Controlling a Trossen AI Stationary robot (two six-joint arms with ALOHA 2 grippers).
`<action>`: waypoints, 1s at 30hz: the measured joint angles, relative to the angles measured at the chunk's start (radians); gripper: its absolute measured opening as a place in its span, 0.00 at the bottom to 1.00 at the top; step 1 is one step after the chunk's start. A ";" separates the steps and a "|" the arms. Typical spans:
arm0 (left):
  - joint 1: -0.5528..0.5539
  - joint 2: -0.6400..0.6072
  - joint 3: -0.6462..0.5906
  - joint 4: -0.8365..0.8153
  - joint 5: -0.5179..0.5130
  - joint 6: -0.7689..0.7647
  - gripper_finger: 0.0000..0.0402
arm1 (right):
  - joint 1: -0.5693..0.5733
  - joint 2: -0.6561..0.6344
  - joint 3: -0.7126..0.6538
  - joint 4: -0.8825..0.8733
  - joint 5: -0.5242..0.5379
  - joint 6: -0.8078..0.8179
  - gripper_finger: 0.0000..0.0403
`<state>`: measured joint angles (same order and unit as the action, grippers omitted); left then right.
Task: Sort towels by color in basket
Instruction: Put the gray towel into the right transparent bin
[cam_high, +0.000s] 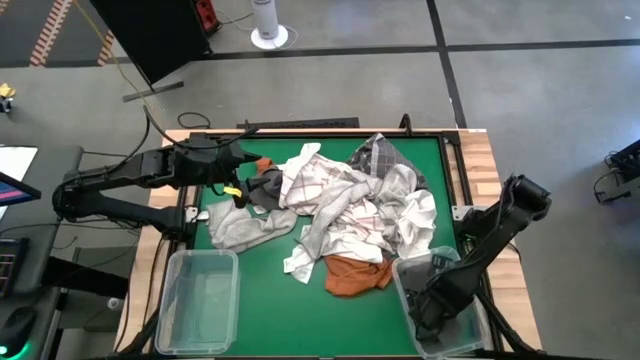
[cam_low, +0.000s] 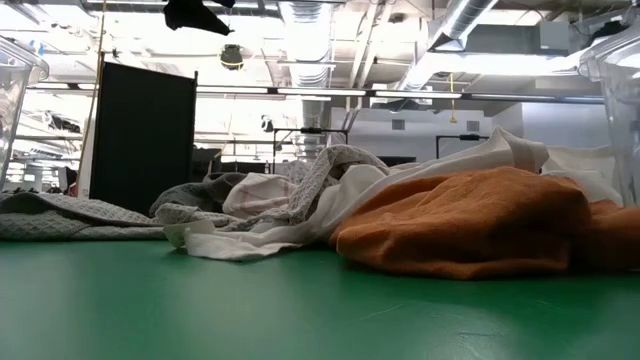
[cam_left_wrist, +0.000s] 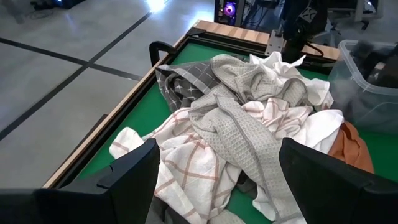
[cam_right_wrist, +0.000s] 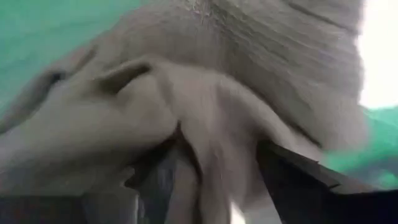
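Grey cloth (cam_right_wrist: 205, 93) is being let go by the right gripper (cam_right_wrist: 214, 165) fingers, down in the clear bin (cam_high: 470, 325) at the table's near right corner; make sure it lies fully inside. Remaining towels (cam_high: 350, 205) are heaped mid-table; the left gripper (cam_left_wrist: 214, 165) hovers spread near the far left edge.

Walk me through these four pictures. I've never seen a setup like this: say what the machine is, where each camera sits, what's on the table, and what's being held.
This is a two-armed robot at a green table. One camera looks straight down, one sits at table height, and one rides on each wrist. A heap of towels lies mid-table: grey, white, checked, and a rust orange towel. Two clear bins flank it, the left bin and the right bin. The left gripper hangs open at the heap's left edge. The right gripper is down in the right bin, opening to let go of a grey towel.
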<state>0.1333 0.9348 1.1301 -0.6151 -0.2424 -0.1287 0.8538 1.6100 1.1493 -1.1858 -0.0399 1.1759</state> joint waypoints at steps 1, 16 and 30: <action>0.000 0.000 0.000 0.000 0.000 0.000 0.79 | 0.001 0.000 0.047 -0.062 0.000 0.000 0.67; -0.008 0.018 -0.005 -0.022 0.017 0.018 0.79 | 0.009 -0.119 0.382 -0.384 0.497 -0.047 0.67; -0.067 0.095 -0.158 0.031 0.012 0.001 0.79 | -0.328 -0.338 0.231 -0.090 0.987 -0.607 0.67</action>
<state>0.0663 1.0298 0.9718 -0.5841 -0.2306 -0.1282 0.5256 1.2722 1.3805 -1.2754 0.9468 0.5692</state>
